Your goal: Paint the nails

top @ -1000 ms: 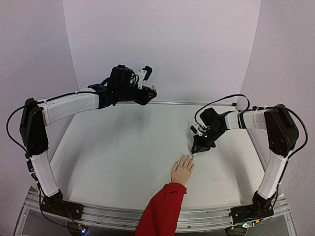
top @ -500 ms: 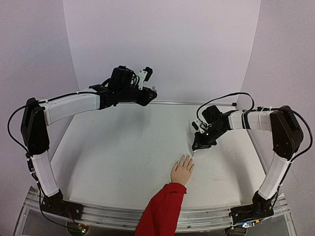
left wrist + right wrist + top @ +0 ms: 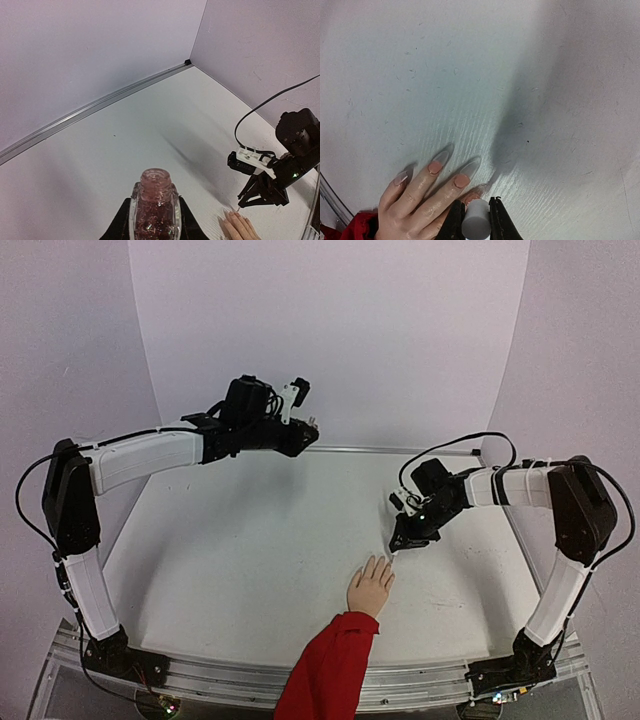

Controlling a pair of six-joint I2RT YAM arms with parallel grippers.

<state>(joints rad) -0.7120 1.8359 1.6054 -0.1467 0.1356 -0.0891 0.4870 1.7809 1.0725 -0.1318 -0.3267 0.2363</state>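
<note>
The nails (image 3: 468,169) lie at eleven o'clock beside our right pincer (image 3: 476,220), clenched on a cap (image 3: 476,227); our left pincer (image 3: 155,222) grips a bottle (image 3: 155,197).

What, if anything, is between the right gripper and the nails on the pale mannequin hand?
Nothing visible. The right gripper, shut on a pale grey cylindrical cap, hangs right over the long nails of the flesh-coloured mannequin hand.

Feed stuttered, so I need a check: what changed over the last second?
The right arm's elbow eased slightly outward; the right gripper, shut on the brush cap, kept its tip at the nails of the mannequin hand. The left gripper stayed raised, holding the open bottle. Nothing taken or released.
</note>
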